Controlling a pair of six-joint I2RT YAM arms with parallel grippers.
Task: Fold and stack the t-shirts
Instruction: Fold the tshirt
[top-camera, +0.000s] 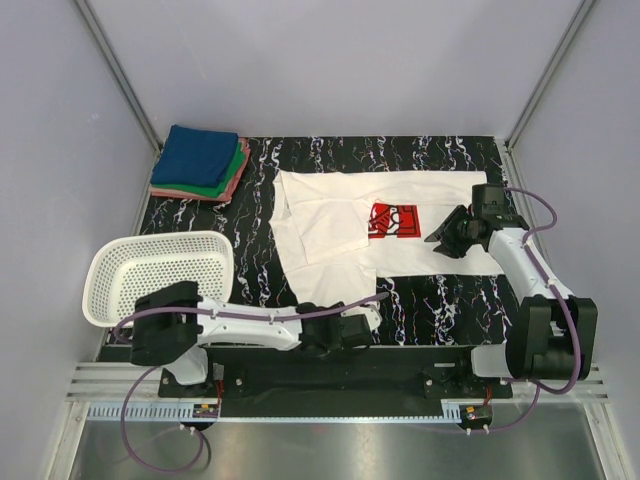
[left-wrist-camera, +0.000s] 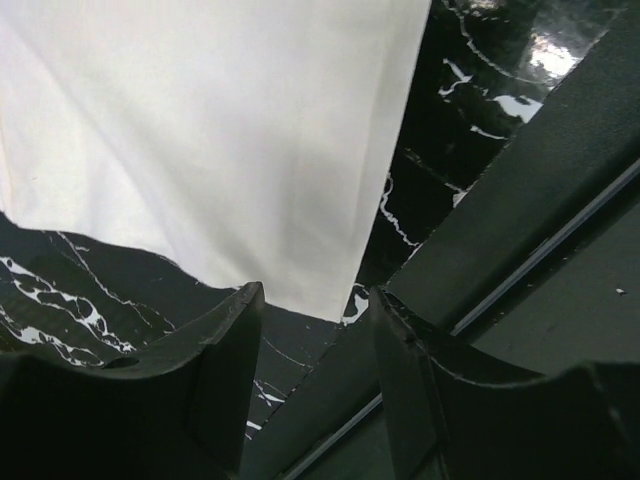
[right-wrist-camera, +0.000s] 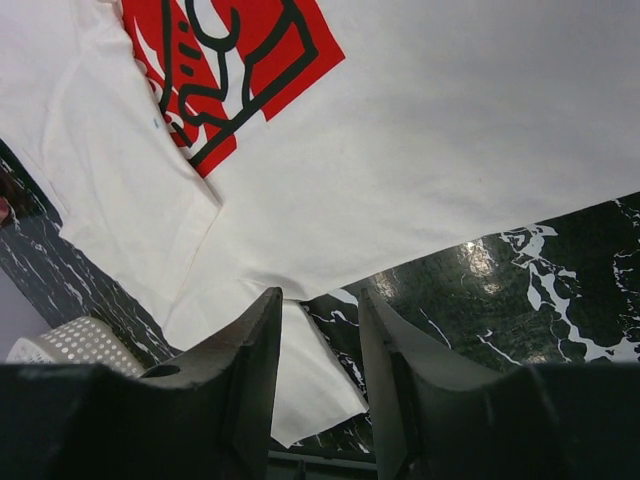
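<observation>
Marbled table (top-camera: 440, 295) | folded t-shirts (top-camera: 200, 160): top view only | left pincer (left-wrist-camera: 315, 295) spread | right pincer (right-wrist-camera: 318, 297) spread over white t-shirt (right-wrist-camera: 450, 120)

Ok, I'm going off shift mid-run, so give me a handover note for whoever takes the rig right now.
Left gripper: open, empty, at the white t-shirt's near corner.
Right gripper: open, empty, over that shirt, right of its red print.
Done: blue, green and pink shirts lie as a folded stack at the table's far left.
Left: the white t-shirt is spread out, one side turned in; finish folding, then add it to the stack.
</observation>
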